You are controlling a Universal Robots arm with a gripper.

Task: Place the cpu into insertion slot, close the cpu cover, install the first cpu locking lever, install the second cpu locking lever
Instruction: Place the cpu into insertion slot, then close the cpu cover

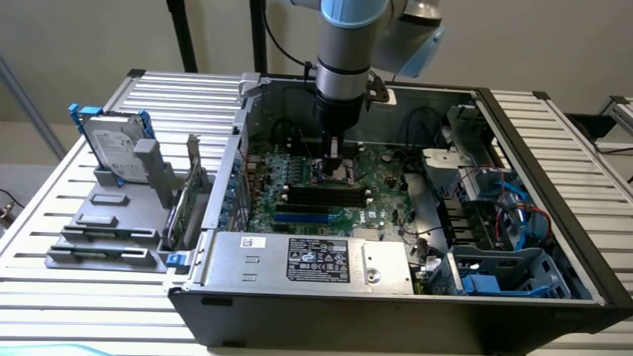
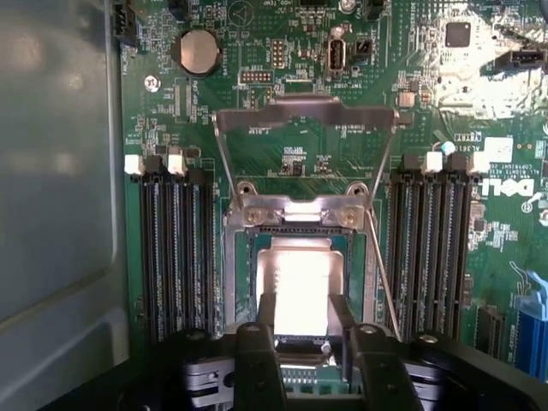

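While the pincer (image 2: 303,310) hangs straight down into the open computer case (image 1: 554,156), it stands about half closed. Its fingers (image 2: 259,351) hang above the cpu (image 2: 300,274), closer together than the chip is wide, so the chip does not look gripped. The cpu is in the insertion slot (image 2: 300,232), inside its rim; whether it is already seated I cannot tell. The cpu cover (image 2: 304,111) is swung back, fully open, and a thin locking lever (image 2: 383,274) stands free just beside the socket.

To do this well, I would keep the chip level and square to the rim without any sideways slide, since a tilted corner would likely catch. The hand should go only once the chip lies flat, and the fingers should stay clear of the lever and of the memory slots (image 2: 175,257) flanking the socket.

In the exterior view the case lies on its side on a ribbed metal tabletop (image 1: 59,297). The power supply (image 1: 316,259) is at six o'clock of the socket, and a blue drive cage (image 1: 505,271) is at four o'clock. A hard drive (image 1: 107,141) in a grey rack stands outside the case at nine o'clock. A pale wall and black posts (image 1: 183,33) stand at twelve o'clock.
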